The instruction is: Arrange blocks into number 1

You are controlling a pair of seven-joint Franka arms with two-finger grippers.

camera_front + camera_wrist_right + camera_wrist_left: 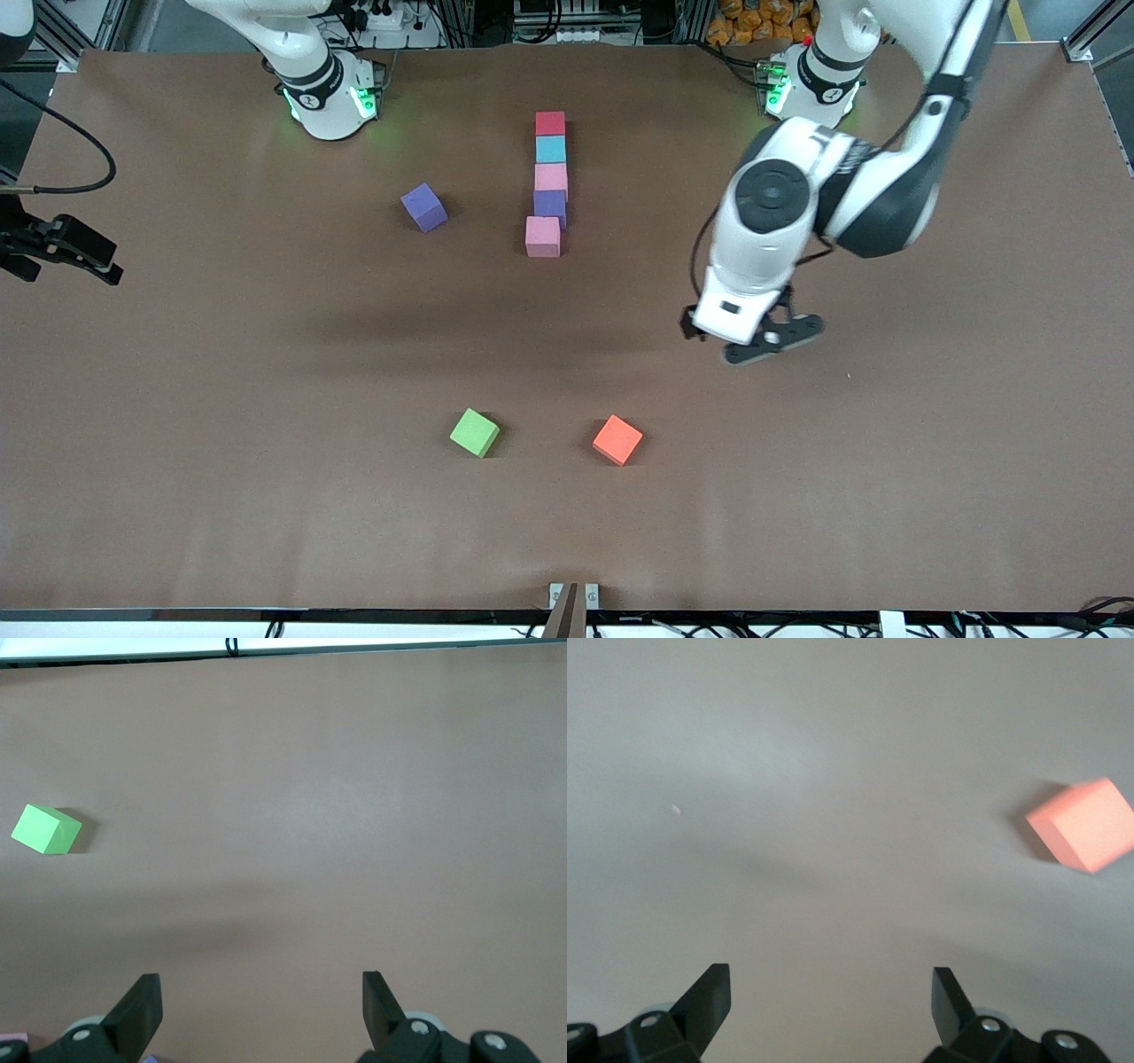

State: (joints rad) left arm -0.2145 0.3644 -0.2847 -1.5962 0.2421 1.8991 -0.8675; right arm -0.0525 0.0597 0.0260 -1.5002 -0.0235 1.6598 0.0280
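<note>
You are seeing five blocks (549,184) forming the stroke mid-desk; purple block (424,207), green block (474,432) and orange block (617,439) are lying loose; left claw (753,338) is hovering wide, empty; right claw (261,1010) likewise

Upper middle of the frame: file of five blocks (550,184), running from near the robots' bases toward the front camera and touching one to the next. Endmost block (543,237), nearest the camera, set slightly off line toward the right arm's end. Beside the file, toward that same end and apart from it: lone block (424,207).

Lower middle of the frame, well apart from the file: one low block (475,432), and its neighbour (617,439) beside it toward the left arm's end, with a gap between.

Left gripper (760,341) over bare table near the neighbour. Right gripper (261,997) above the table.
</note>
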